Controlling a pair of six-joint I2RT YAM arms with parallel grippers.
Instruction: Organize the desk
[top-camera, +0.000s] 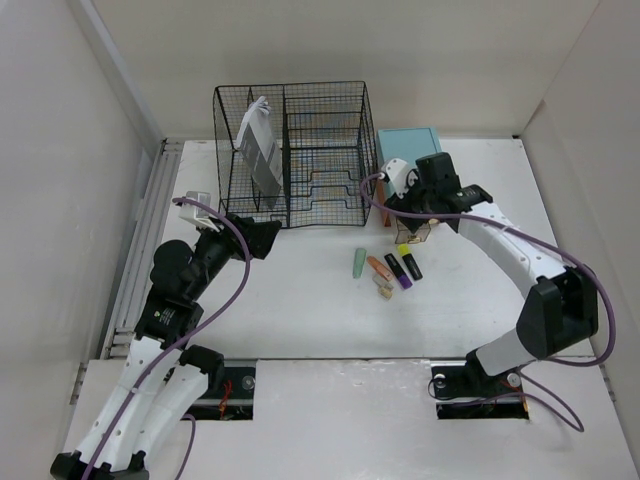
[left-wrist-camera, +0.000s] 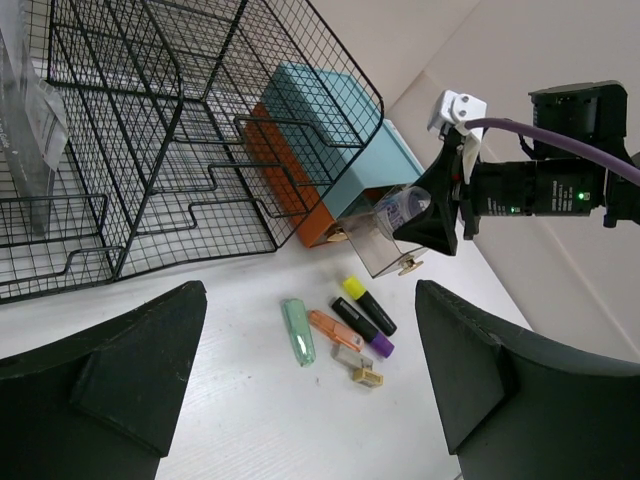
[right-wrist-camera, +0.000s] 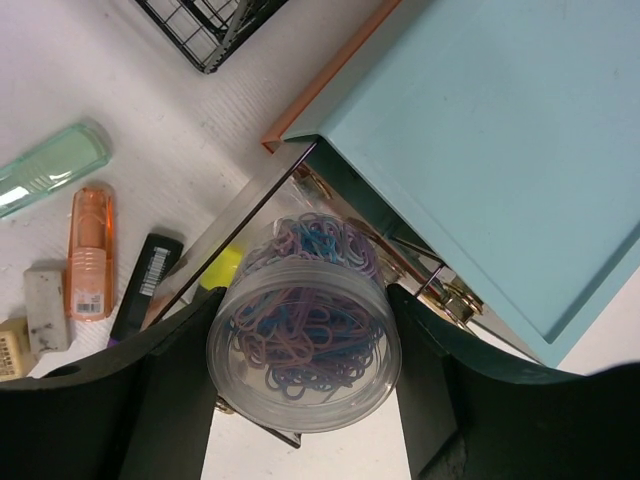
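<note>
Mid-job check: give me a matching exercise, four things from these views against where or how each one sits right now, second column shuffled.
Things
1. clip jar
2. mint marker
3. packet
4. drawer

Places or states
A. inside the organizer
B. pulled out of the teal box
C. held by the right gripper
D. lying flat on the desk

Pairs: 1-C, 2-D, 3-A, 4-B
</note>
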